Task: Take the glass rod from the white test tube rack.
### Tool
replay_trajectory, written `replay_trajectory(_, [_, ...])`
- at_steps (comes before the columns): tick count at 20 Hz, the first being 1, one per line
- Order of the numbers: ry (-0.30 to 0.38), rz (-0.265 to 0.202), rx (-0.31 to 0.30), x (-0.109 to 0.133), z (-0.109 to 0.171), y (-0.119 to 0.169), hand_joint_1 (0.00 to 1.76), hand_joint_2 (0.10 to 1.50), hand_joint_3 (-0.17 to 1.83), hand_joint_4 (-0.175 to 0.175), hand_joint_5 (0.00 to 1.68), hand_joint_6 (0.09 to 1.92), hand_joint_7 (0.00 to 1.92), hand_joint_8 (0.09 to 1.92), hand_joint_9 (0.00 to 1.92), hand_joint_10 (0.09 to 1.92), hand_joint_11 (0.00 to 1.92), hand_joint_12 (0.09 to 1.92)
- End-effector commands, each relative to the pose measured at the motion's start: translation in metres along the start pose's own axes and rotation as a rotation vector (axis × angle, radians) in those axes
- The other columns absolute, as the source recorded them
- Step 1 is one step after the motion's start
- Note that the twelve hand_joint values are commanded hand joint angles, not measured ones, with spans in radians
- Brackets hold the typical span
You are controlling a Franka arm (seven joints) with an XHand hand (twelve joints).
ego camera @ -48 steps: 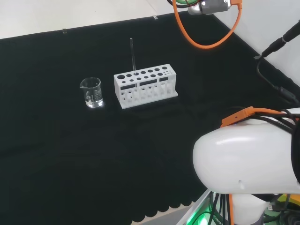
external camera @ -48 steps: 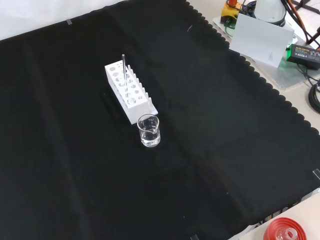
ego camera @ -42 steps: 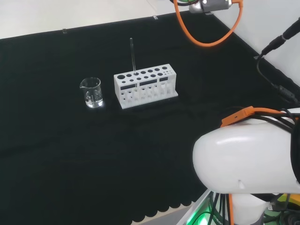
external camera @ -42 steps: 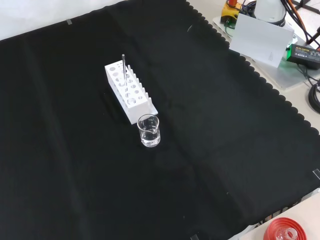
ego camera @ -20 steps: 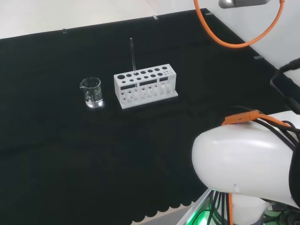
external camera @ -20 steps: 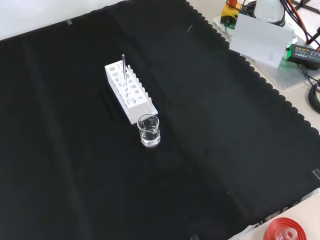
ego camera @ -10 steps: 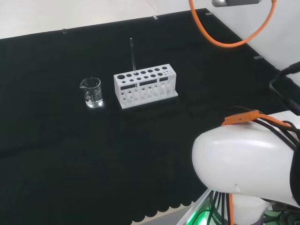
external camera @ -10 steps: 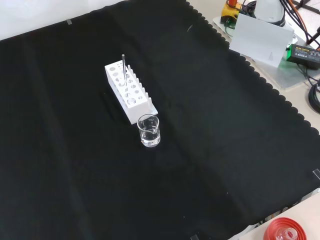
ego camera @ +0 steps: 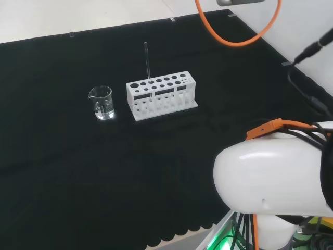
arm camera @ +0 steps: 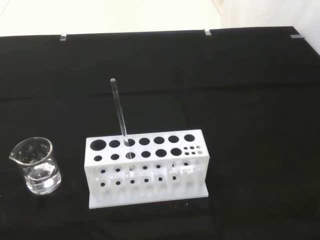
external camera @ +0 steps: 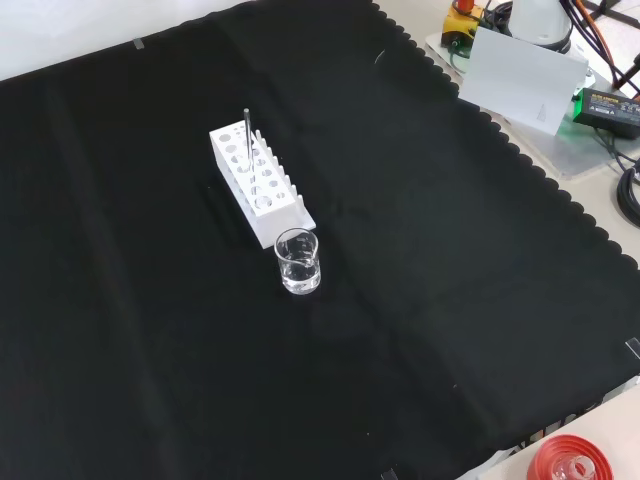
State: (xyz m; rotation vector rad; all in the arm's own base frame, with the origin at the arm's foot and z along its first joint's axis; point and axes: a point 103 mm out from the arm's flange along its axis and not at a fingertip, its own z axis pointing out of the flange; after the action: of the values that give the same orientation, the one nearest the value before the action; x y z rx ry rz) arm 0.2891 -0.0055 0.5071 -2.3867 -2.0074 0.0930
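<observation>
The glass rod (ego camera: pixel 147 61) stands upright in a hole of the white test tube rack (ego camera: pixel 161 97). In the head view the rod and rack sit just as they did a moment ago, while the orange cable (ego camera: pixel 237 31) above the rack has swung a bit, so the arm seems to be moving but the rod is not yet taken. One small beaker (ego camera: pixel 102 102) stands just left of the rack.

In the front view there is one rack (external camera: pixel 259 184), one rod (external camera: pixel 248 136) and one beaker (external camera: pixel 297 261) on the black desk (external camera: pixel 450 280).

In the wrist view the rod (arm camera: pixel 120 114) leans slightly in a back hole of the rack (arm camera: pixel 147 167), with the beaker (arm camera: pixel 36 165) beside it. Whether the hand is open or closed cannot be told.
</observation>
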Motion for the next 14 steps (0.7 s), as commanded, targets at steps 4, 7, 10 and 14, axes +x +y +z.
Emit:
replay_trajectory(4, [0.005, -0.048, 0.016, 0.021, 0.017, 0.066, 0.57, 1.22, -0.17, -0.079, 0.29, 0.09, 0.2, 0.74, 0.44, 0.82, 0.49, 1.36])
replay_trajectory(7, [-0.011, -0.062, 0.043, 0.027, 0.025, 0.081, 0.57, 1.24, -0.17, -0.079, 0.3, 0.09, 0.22, 0.74, 0.47, 0.79, 0.51, 1.36])
replay_trajectory(10, [-0.025, -0.08, 0.065, 0.036, 0.035, 0.099, 0.55, 1.26, -0.17, -0.077, 0.3, 0.09, 0.23, 0.73, 0.49, 0.78, 0.5, 1.35])
replay_trajectory(14, [-0.024, -0.107, 0.078, 0.048, 0.048, 0.122, 0.55, 1.27, -0.17, -0.073, 0.3, 0.09, 0.24, 0.73, 0.5, 0.77, 0.5, 1.35])
